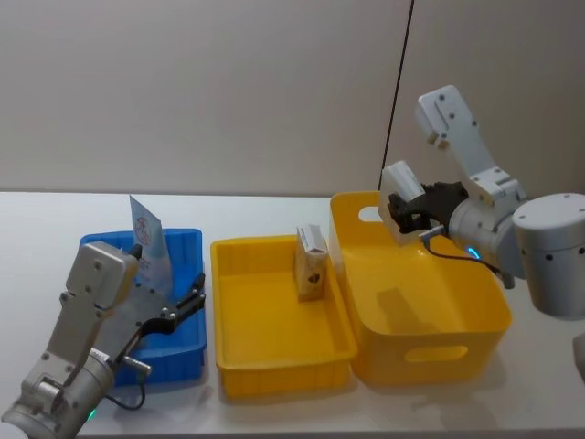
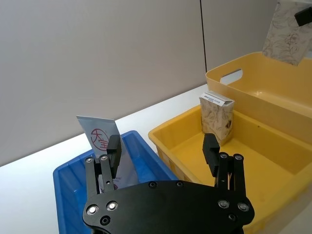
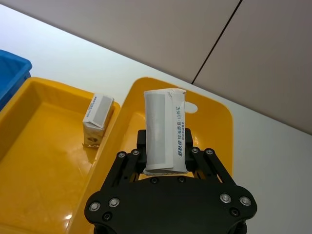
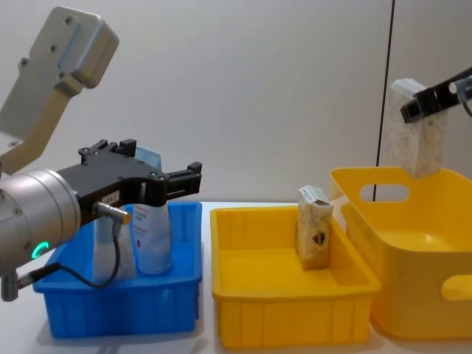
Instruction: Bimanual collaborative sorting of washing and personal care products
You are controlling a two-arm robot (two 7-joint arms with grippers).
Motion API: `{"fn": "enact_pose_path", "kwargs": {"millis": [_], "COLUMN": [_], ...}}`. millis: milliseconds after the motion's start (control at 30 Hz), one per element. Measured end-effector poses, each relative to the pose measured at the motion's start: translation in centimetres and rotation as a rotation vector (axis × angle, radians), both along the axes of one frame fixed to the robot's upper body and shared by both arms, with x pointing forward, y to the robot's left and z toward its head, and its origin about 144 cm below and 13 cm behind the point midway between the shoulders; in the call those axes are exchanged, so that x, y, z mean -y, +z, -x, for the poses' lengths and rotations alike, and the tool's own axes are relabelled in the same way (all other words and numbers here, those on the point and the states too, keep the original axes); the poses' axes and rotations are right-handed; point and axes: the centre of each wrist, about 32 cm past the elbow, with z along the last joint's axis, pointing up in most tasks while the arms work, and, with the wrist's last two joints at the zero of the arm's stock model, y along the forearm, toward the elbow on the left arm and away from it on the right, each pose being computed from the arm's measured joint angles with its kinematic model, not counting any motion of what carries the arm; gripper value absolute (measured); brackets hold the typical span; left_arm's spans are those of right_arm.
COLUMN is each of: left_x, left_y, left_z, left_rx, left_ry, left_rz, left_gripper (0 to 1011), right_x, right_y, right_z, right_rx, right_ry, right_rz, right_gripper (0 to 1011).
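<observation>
Speckled box (image 4: 417,140) pinched in right gripper (image 4: 431,99) over basket (image 4: 413,295) far-left corner; probably light, stiff, crushable, best held across flat faces. Left gripper (image 2: 162,148) spread beside soft tube (image 2: 102,139), blue tray (image 4: 118,310).

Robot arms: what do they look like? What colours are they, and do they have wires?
The left arm and right arm have pale grey boxy covers and round silvery joints. The left end effector and right end effector are black, with shiny little screws. A thin dark cable loops by each wrist, near a small glowing light.
</observation>
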Motion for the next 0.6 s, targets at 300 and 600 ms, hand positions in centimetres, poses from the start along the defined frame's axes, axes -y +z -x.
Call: {"fn": "enact_pose_path", "kwargs": {"millis": [300,600], "left_x": [0.0,0.0], "left_y": [0.0,0.0], "left_z": [0.0,0.0], "left_rx": [0.0,0.0], "left_ry": [0.0,0.0], "left_rz": [0.0,0.0], "left_gripper": [1002,1001], "right_x": [0.5,0.6], "right_y": [-0.3,-0.5], "right_z": [-1.4,-2.3], "right_rx": [-0.025,-0.045], "right_ry": [0.017,0.025], "right_rz": [-0.004,-0.005], "right_gripper": [355,353]}}
